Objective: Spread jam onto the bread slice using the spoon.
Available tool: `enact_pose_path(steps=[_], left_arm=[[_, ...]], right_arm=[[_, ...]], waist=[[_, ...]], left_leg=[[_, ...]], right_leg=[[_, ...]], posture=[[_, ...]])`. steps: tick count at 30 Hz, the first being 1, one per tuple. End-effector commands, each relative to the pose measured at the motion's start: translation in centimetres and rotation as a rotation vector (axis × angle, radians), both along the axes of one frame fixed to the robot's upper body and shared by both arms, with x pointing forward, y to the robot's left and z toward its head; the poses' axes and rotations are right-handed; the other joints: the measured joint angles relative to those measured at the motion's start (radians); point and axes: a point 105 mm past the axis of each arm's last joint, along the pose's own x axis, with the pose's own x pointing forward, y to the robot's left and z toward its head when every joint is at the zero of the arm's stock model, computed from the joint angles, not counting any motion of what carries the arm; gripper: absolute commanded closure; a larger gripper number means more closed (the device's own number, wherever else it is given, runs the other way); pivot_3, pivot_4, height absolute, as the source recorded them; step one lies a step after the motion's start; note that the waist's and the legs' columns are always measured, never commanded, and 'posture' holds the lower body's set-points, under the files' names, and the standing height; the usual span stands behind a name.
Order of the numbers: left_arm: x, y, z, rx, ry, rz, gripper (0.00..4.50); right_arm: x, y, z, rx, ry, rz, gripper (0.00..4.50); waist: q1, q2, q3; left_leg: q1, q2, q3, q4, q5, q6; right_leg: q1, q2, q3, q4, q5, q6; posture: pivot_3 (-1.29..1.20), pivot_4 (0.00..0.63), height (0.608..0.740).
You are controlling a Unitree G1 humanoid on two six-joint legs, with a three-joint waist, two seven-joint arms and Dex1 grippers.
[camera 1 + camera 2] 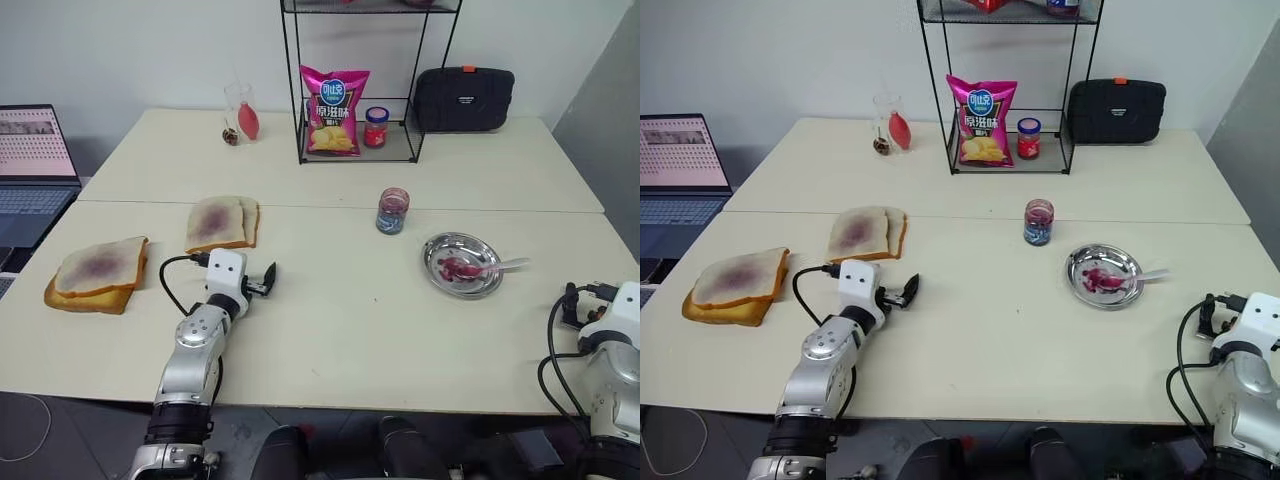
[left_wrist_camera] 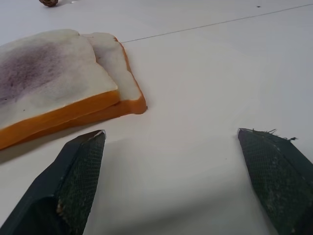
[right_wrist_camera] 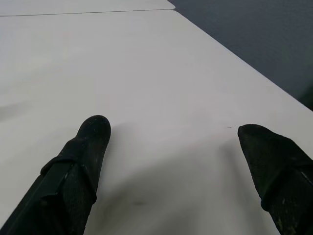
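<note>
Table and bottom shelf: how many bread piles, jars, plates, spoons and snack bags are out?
Bread piles: 2 (left stack, middle pair)
Jars: 2 (jam jar, red-lidded jar)
Plates: 1 (metal plate)
Spoons: 1 (spoon)
Snack bags: 1 (chip bag)
Total: 7

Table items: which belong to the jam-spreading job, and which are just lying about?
Job: bread slice; jam jar; spoon, lying in the metal dish.

Lying about: bread stack; chip bag; red-lidded jar; black case; laptop.
</note>
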Motion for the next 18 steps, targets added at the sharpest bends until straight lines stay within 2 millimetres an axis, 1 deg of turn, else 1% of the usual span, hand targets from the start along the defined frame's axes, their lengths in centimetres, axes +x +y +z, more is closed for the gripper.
enact_pose_path(steps=[1, 3, 5, 6, 7, 8, 9, 11, 13, 15, 17, 18], left_arm=[[-0.8, -0.3, -1.4, -0.008, 0.070, -0.031, 0.00], [-1.2, -0.5, -1.1, -0.035, 0.067, -0.045, 0.00], [-2.1, -0.8, -0.9, -0.067, 0.075, -0.076, 0.00], [-2.6, -1.0, -0.6, -0.092, 0.076, -0.105, 0.00], [-3.2, -1.1, 0.1, -0.125, 0.070, -0.125, 0.00], [-3.3, -0.4, 1.3, -0.164, 0.043, -0.100, 0.00], [-3.6, 0.6, 2.6, -0.200, 0.019, -0.053, 0.00], [-4.1, 2.1, 4.1, -0.241, -0.007, 0.023, 0.00], [-4.4, 3.4, 4.9, -0.309, -0.016, 0.109, 0.00], [-4.5, 5.3, 5.0, -0.439, -0.018, 0.248, 0.00], [-4.4, 6.2, 4.4, -0.545, 0.001, 0.342, 0.00], [-4.2, 6.4, 4.1, -0.591, 0.011, 0.367, 0.00]], right_arm=[[0.1, 0.7, 1.5, -0.024, -0.057, -0.004, 0.01], [0.2, 1.0, 2.2, -0.044, -0.074, 0.013, 0.01], [0.3, 0.9, 3.6, -0.075, -0.103, 0.030, 0.01], [0.5, 1.0, 4.6, -0.087, -0.123, 0.045, 0.01], [0.8, 1.2, 6.1, -0.105, -0.151, 0.081, 0.01], [1.9, 2.5, 8.6, -0.145, -0.196, 0.185, 0.01], [3.1, 4.3, 11.4, -0.157, -0.247, 0.318, 0.01], [4.3, 7.6, 14.5, -0.159, -0.285, 0.520, 0.01], [4.8, 11.0, 15.6, -0.132, -0.262, 0.722, 0.01], [4.7, 15.5, 16.3, -0.120, -0.217, 0.982, 0.01], [4.2, 18.8, 16.1, -0.114, -0.161, 1.179, 0.01], [4.0, 20.1, 15.9, -0.114, -0.136, 1.252, 0.01]], waist=[[0.000, 0.000, 0.000], [-0.002, 0.000, 0.000], [-0.003, 0.000, 0.000], [-0.004, 0.000, 0.000], [-0.003, 0.000, 0.000], [-0.004, 0.000, 0.001], [-0.007, 0.001, 0.002], [-0.016, 0.000, 0.005], [-0.018, -0.008, 0.007], [-0.013, -0.016, 0.003], [-0.008, -0.020, 0.005], [-0.003, -0.021, 0.005]], left_leg=[[0.000, 0.000, 0.000, 0.000, 0.000, 0.000], [0.000, 0.000, 0.000, 0.000, 0.000, 0.000], [0.000, 0.000, 0.000, 0.000, 0.000, 0.000], [0.000, 0.000, 0.001, 0.000, 0.000, 0.000], [0.000, 0.000, 0.001, 0.000, 0.000, 0.000], [-0.001, 0.001, 0.001, 0.000, 0.000, 0.000], [-0.001, 0.001, 0.001, 0.000, 0.000, 0.000], [-0.001, 0.001, 0.002, 0.000, 0.000, 0.000], [0.000, 0.002, 0.000, 0.000, 0.000, 0.000], [0.001, 0.006, -0.006, 0.000, 0.000, 0.000], [0.001, 0.007, -0.009, 0.000, 0.000, 0.000], [0.000, 0.007, -0.010, 0.000, 0.000, 0.000]], right_leg=[[0.000, 0.000, 0.000, 0.000, 0.000, 0.000], [0.000, 0.000, 0.000, 0.000, 0.000, 0.000], [0.000, 0.000, 0.000, 0.000, 0.000, 0.000], [0.000, 0.000, 0.001, 0.000, 0.000, 0.000], [0.000, 0.000, 0.001, 0.000, 0.000, 0.000], [0.000, 0.000, 0.000, 0.000, 0.000, 0.000], [-0.001, 0.000, 0.001, 0.000, 0.000, 0.000], [-0.003, -0.001, 0.004, 0.002, 0.001, 0.002], [-0.003, 0.003, 0.003, 0.003, 0.002, 0.000], [-0.001, 0.008, -0.001, 0.003, 0.002, -0.002], [0.000, 0.010, -0.005, 0.003, 0.001, -0.006], [0.000, 0.010, -0.006, 0.003, 0.001, -0.006]], posture=[[0.00, 0.150, 0.740], [0.00, 0.150, 0.740], [0.00, 0.150, 0.740], [0.00, 0.150, 0.740], [0.00, 0.150, 0.740], [0.00, 0.150, 0.740], [0.00, 0.150, 0.740], [0.00, 0.150, 0.740], [0.00, 0.150, 0.740], [0.00, 0.150, 0.740], [0.00, 0.150, 0.740], [0.00, 0.150, 0.740]])
